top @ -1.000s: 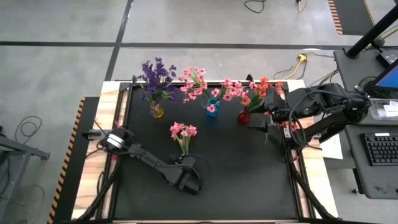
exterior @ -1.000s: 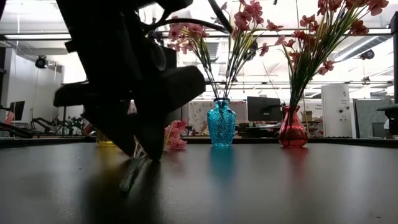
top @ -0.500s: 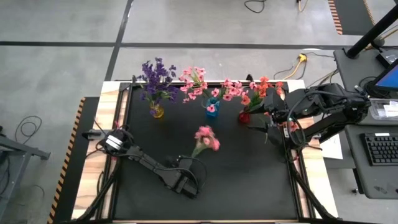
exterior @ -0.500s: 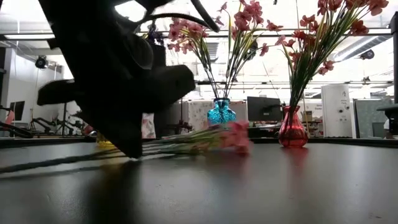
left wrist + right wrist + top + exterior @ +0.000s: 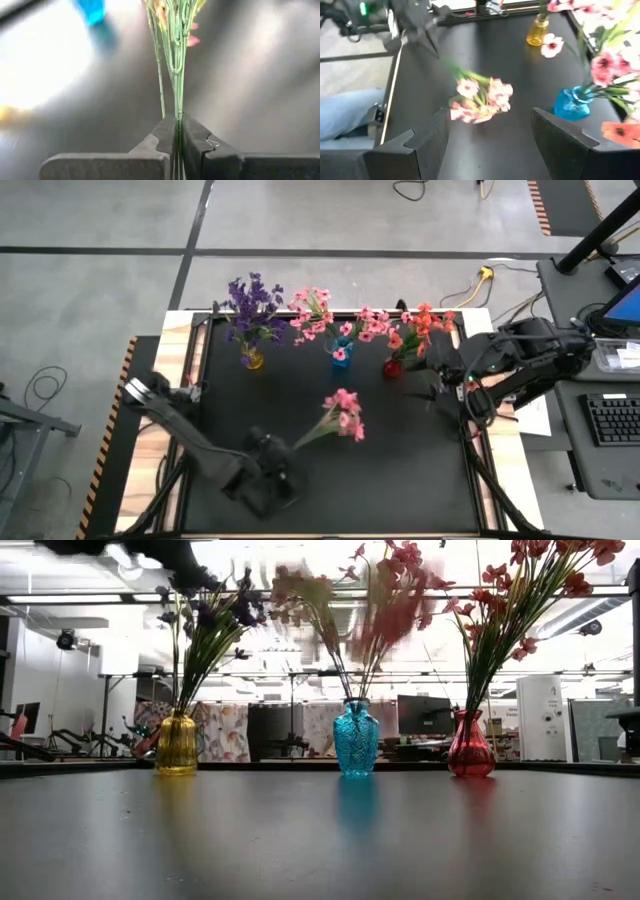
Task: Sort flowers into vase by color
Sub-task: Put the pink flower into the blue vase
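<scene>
A: What is the left gripper [image 5: 283, 463] doing compared with a second ago?

B: Its jaws, already closed then, are still pressing shut on the stems of the pink flower sprig [image 5: 338, 416], and the sprig is no longer lying on the mat (it is hanging clear above it).

A: Which way is the sprig pointing?

B: Its long axis is running from the fingers [image 5: 167, 137] outward and slanting toward the blue vase [image 5: 341, 354], blossoms at the far end.

A: And the right gripper [image 5: 487, 137]?

B: Waiting beside the red vase [image 5: 393, 367], jaws standing open, gripping nothing.
</scene>
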